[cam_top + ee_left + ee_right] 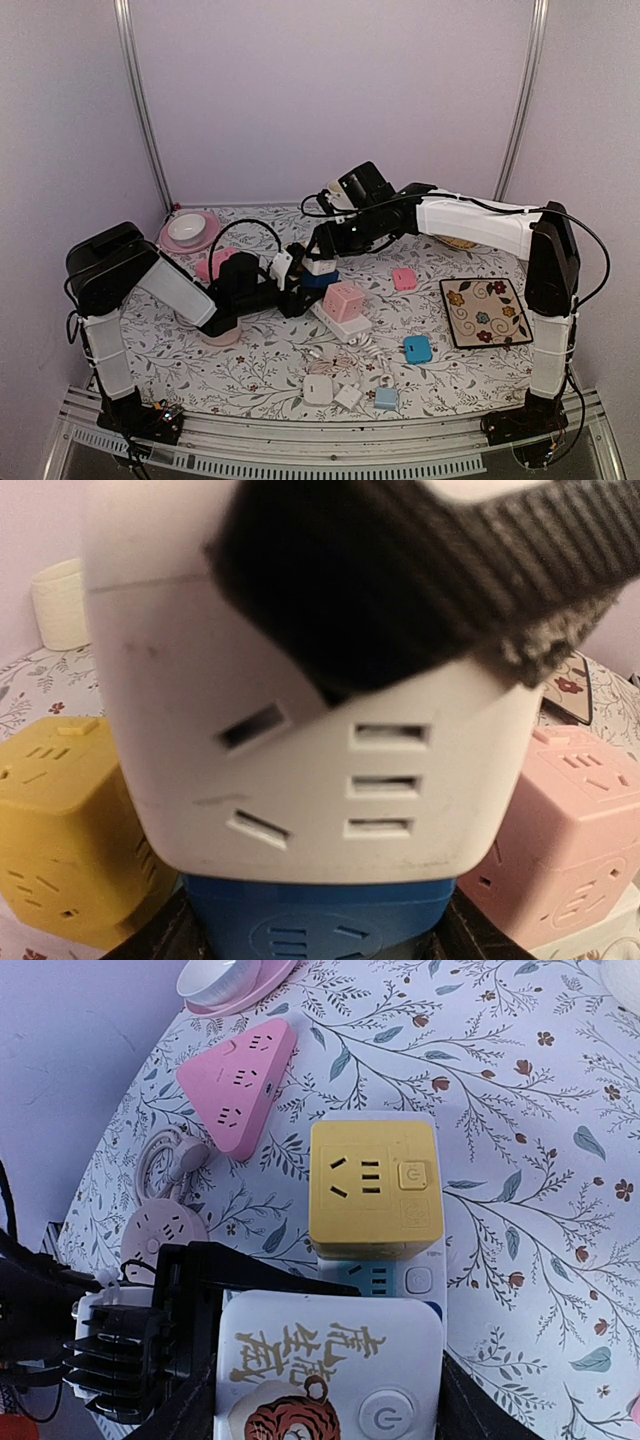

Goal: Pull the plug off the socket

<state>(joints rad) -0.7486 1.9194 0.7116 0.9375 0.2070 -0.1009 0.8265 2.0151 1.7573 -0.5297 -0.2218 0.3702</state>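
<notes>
Fingers point(472, 1412) of my right gripper point(330, 1405) clamp the white cube plug point(330, 1355) at the bottom of its wrist frame. The left gripper point(320, 938) pinches the blue socket point(320, 920) beneath. I'd hold the left firm and pull straight apart, without twisting.

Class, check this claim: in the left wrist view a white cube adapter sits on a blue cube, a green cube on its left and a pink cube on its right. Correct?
No. On its left stands a yellow cube, not a green one, as the left wrist view shows. The white cube adapter does sit on the blue cube, with the pink cube on its right.
</notes>
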